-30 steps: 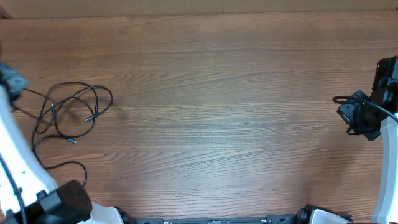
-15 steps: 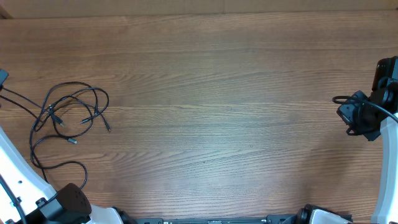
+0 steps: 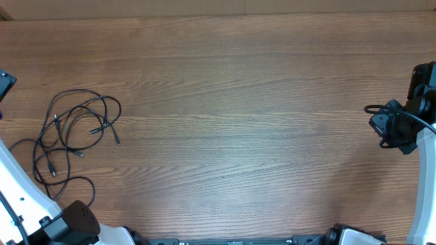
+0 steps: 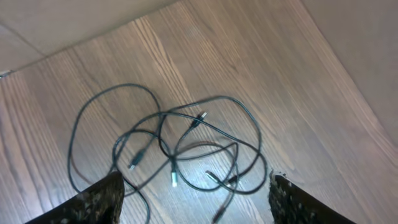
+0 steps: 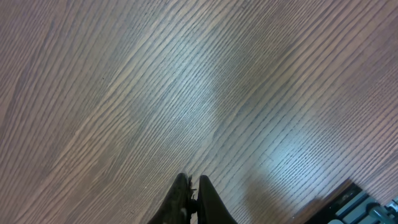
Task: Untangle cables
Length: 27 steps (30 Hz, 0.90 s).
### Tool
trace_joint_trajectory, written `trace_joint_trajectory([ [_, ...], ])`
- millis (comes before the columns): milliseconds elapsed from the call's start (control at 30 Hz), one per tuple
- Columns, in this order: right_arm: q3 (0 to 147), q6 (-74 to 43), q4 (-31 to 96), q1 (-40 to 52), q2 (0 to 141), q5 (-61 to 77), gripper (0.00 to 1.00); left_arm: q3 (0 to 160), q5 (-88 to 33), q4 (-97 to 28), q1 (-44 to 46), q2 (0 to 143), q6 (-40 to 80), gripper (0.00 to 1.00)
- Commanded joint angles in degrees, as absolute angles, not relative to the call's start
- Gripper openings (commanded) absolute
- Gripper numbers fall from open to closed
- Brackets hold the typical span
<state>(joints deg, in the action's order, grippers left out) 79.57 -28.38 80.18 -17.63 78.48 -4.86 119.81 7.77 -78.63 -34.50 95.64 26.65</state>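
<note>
The cables (image 3: 75, 129) lie as a loose tangle of thin black loops on the wooden table (image 3: 238, 122) at its left side, with several small plug tips showing among them. In the left wrist view the cables (image 4: 180, 143) spread out below my left gripper (image 4: 196, 200). Its fingers (image 4: 93, 202) stand wide apart, open, with nothing held. In the overhead view only a dark corner of that gripper (image 3: 5, 80) shows at the far left edge. My right gripper (image 5: 193, 183) hangs over bare wood at the far right (image 3: 395, 129), shut and empty.
The left arm's white link (image 3: 20, 190) slants along the table's lower left, close to the lowest cable loop. The table's back edge (image 3: 218, 15) runs along the top. The arm bases (image 3: 231, 241) sit at the front edge.
The left gripper has opened and let go of the cable strand it held. That strand has dropped onto the table and the tangle has settled a little lower. The right arm has not moved.
</note>
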Motion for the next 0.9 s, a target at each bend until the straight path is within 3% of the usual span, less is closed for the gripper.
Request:
trace_joint_trajectory([
  [0,80.97,-28.01,80.07,-17.87,77.80,-5.04,0.04,120.68,1.74,-78.72,-34.06,95.35,23.77,0.74],
  [267,80.97,-27.77,79.61,-17.69,77.80,-1.80,0.04,120.64,-2.79,-79.02,-21.12,95.35,12.75,0.72],
  [533,80.97,-12.97,73.97,-15.11,77.84,19.62,0.04,119.48,0.14,-94.00,-11.07,95.35,14.00,0.76],
  [633,80.97,-11.46,73.32,-11.64,78.02,19.59,0.13,118.37,0.14,-96.82,-9.02,95.35,15.22,0.76],
  [733,80.97,-8.36,73.36,-6.09,78.78,19.51,0.30,115.87,-0.36,-96.82,-6.76,95.29,15.25,0.75],
  [800,80.97,-8.21,73.34,-3.22,79.40,18.48,0.43,113.69,-1.37,-96.82,-4.71,95.29,15.20,0.59],
  [833,80.97,-8.21,73.32,-1.96,79.83,17.85,0.51,112.46,-1.34,-96.82,-3.66,95.29,15.18,0.44],
  [867,80.97,-8.23,73.32,-1.23,80.09,17.63,0.52,111.28,-1.34,-96.82,-2.55,95.29,14.92,0.32],
])
